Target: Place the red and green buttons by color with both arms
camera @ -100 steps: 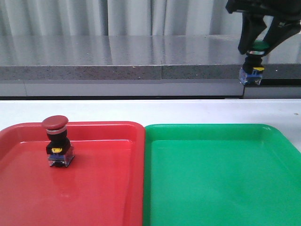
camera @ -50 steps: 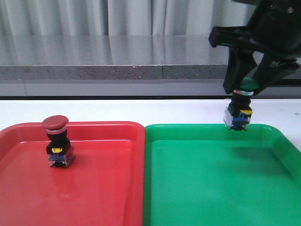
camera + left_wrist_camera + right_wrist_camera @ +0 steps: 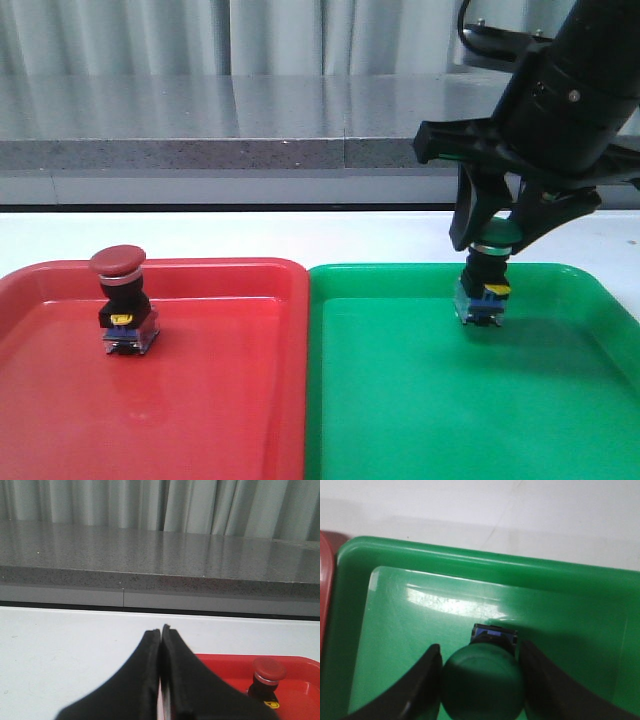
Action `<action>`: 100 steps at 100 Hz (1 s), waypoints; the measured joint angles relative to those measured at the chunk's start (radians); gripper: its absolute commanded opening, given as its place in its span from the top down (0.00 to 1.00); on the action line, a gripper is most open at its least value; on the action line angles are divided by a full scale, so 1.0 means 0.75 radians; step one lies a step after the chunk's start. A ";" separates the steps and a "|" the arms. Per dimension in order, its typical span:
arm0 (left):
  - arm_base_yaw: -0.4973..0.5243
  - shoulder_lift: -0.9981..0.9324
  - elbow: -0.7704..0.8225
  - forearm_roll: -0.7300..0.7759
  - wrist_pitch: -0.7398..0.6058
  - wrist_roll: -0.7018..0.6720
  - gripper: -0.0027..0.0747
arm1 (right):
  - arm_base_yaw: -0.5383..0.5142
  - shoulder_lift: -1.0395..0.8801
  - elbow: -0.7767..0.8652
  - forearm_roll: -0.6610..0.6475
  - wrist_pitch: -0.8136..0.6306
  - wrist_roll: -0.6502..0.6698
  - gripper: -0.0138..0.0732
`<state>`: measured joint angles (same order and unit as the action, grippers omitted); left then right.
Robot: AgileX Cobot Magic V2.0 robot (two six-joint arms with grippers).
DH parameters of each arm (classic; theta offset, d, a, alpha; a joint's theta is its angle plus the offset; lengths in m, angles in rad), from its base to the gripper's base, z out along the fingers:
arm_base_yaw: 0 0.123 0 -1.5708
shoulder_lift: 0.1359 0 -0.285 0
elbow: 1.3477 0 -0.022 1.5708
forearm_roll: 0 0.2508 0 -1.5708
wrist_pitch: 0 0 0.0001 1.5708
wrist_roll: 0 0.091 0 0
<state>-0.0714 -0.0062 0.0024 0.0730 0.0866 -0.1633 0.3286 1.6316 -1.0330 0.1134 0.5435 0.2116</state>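
left claw (image 3: 160, 672): fingers pressed together, holding nothing; parked over the white desk (image 3: 200, 235), just off the red tray's outer edge.
red button (image 3: 124, 303): upright in red tray (image 3: 230, 400), left-rear part, apart from the walls. Looks done, nothing needed from the left arm.
green tray (image 3: 400, 420): edge to edge with the red tray, floor bare except under the green button.
green button (image 3: 484, 280): clamped by right claw (image 3: 497, 238) at the cap, fingers on both sides; long axis vertical, base down.
key relation: button hangs straight below the claw, over the tray's rear-centre, inside the back wall; base at or just above the floor, contact unclear.
next move (judgement): short straight drop if any gap, then release; right arm is the only one near.
surface: glossy plastic, flat; could slide or tip if released tilted.
room: grey ledge and curtain behind, plenty of clearance.
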 measured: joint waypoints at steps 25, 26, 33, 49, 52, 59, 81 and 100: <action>0.000 0.000 0.000 0.000 0.000 0.000 0.99 | 0.000 0.065 0.000 0.002 -0.020 0.000 0.52; 0.000 0.000 0.000 0.000 0.000 0.000 0.99 | 0.000 0.065 0.000 0.002 -0.020 0.000 0.52; 0.000 0.000 0.000 0.000 0.000 0.000 0.99 | 0.000 0.065 0.000 0.002 -0.023 0.000 0.52; 0.000 0.000 0.000 0.000 0.000 0.000 0.99 | 0.000 0.065 0.000 0.002 -0.023 0.000 0.40; 0.000 0.000 0.000 0.000 0.000 0.000 0.99 | 0.000 0.066 0.000 0.002 -0.023 0.000 0.36; 0.000 0.000 0.000 0.000 0.000 0.000 0.99 | 0.000 0.076 0.000 0.002 -0.015 0.000 0.27; 0.000 0.000 0.000 0.000 0.000 0.000 0.99 | 0.000 0.065 0.000 0.002 -0.018 0.003 0.18; 0.000 0.000 0.000 0.000 0.000 0.000 0.99 | 0.000 -0.022 0.000 -0.003 -0.045 0.003 0.18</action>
<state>-0.0714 -0.0062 0.0024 0.0730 0.0866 -0.1633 0.3286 1.6147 -1.0330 0.1109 0.5096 0.2137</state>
